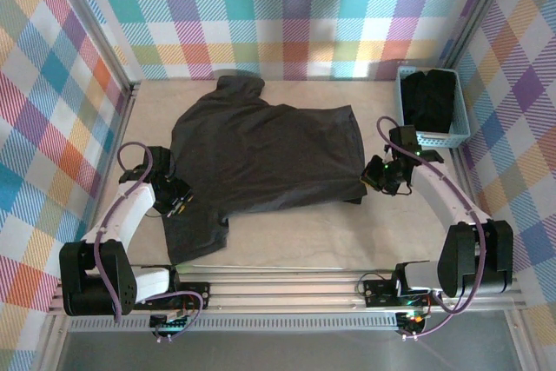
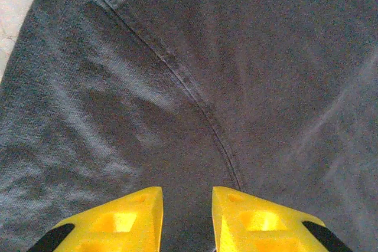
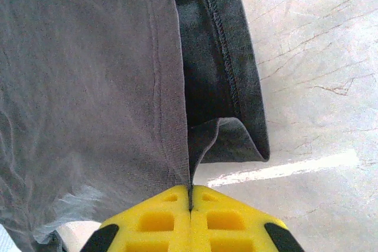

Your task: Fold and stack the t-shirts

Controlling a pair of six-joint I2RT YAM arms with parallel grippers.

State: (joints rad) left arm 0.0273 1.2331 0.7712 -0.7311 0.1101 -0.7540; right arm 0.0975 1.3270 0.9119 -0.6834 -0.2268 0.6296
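One dark t-shirt (image 1: 269,154) lies spread across the middle of the surface (image 1: 417,232), collar toward the left, with one sleeve (image 1: 198,236) trailing toward the near left. More dark garments (image 1: 432,97) sit bundled in the light blue basket (image 1: 460,132) at the far right corner.

The right end effector (image 3: 190,196) is clenched on the shirt's right edge. In the wrist view a thin fold of cloth runs straight into the closed fingers, and the stitched hem (image 3: 221,33) curls over just beyond them. The left end effector (image 2: 187,205) hovers over the shoulder area where the sleeve seam (image 2: 177,69) curves past. Its fingers stand a little apart with cloth showing between them, and I cannot tell whether they pinch a ridge of fabric or only rest above it.

The cotton looks light, limp and wrinkly. It will likely drape and sag from any single hold, and a layer underneath may drag along. Stitched edges such as the hem, seam and collar should give the firmest purchase. Two holds far apart along one edge would probably keep a fold straight.
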